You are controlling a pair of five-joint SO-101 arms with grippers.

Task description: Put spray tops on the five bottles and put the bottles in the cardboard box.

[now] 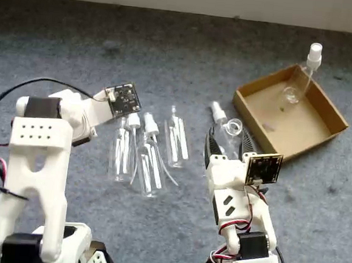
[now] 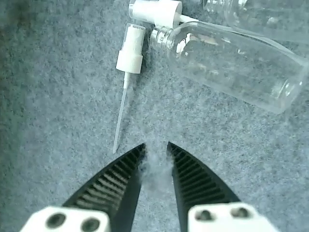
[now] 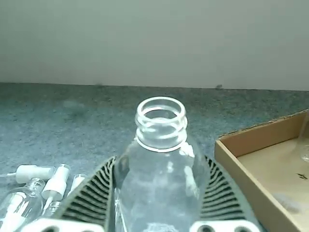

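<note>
Over the grey bench point(image 1: 170, 52), the high view has the right hand point(image 1: 229, 140) clamped round an uncapped bottle point(image 1: 233, 127) held upright just beside the cardboard box point(image 1: 332, 116). One capped bottle point(image 1: 298, 86) leans in the box's far corner. Three more bottles point(image 1: 150, 160) lie side by side between the arms, and the left arm point(image 1: 41, 139) is bent over their necks.

From the left wrist, the left hand point(image 2: 154, 151) hangs empty, its jaws parted only narrowly, low over the bench. A loose spray top point(image 2: 129, 53) lies just ahead with its thin dip tube point(image 2: 119, 121) pointing back toward the jaws, beside the open neck of a lying bottle point(image 2: 231, 63).

From the right wrist, ribbed fingers point(image 3: 91, 200) press both sides of the held bottle below its shoulder, leaving the threaded neck free, with the box wall near.

The clear plastic looks light, smooth and thin-walled, so it is likely to slip or flex under a hard squeeze. The mid-body grip seems sound. The spray top is best taken by its stiff collar, never by the bendable tube.
</note>
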